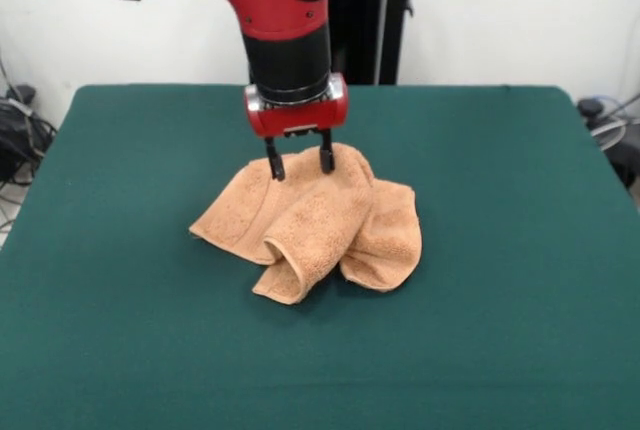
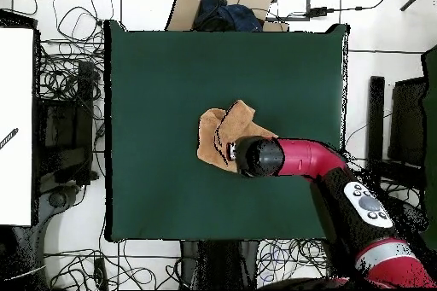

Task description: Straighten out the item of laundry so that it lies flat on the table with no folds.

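Note:
The peach-orange towel (image 1: 310, 222) lies crumpled in a heap near the middle of the dark green table (image 1: 500, 300), with several folds and a rolled flap pointing toward the front. My gripper (image 1: 299, 162) hangs straight down over the towel's far top edge. Its two black fingers are spread apart, with their tips at the cloth. In the overhead view the towel (image 2: 218, 134) shows bunched just left of the arm's wrist (image 2: 259, 156), which hides the gripper. The table (image 2: 162, 74) is much larger than the towel.
The black pedestal (image 1: 370, 10) stands behind the table's far edge. Cables (image 2: 68, 91) and dark equipment lie on the floor around the table. A cardboard box (image 2: 224, 4) sits at one long side and a white surface (image 2: 15, 125) stands beside it.

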Robot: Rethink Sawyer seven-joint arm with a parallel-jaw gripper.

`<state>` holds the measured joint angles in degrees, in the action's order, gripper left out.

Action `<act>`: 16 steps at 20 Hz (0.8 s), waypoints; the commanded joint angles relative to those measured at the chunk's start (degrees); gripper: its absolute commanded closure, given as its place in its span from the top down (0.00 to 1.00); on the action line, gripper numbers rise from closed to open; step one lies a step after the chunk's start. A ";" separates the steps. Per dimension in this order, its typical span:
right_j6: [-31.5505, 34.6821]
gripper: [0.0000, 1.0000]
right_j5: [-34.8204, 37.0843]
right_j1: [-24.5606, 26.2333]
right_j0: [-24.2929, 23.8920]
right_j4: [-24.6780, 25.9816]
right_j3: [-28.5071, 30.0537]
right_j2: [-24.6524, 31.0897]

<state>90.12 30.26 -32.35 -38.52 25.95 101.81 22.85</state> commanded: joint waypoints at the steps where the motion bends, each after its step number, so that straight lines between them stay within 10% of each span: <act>1: -4.19 1.00 -1.76 0.94 1.16 3.77 -1.37 5.02; 16: -3.19 1.00 -2.11 -1.19 0.97 3.07 0.27 5.53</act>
<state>90.12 30.26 -32.15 -38.53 25.97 101.82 23.24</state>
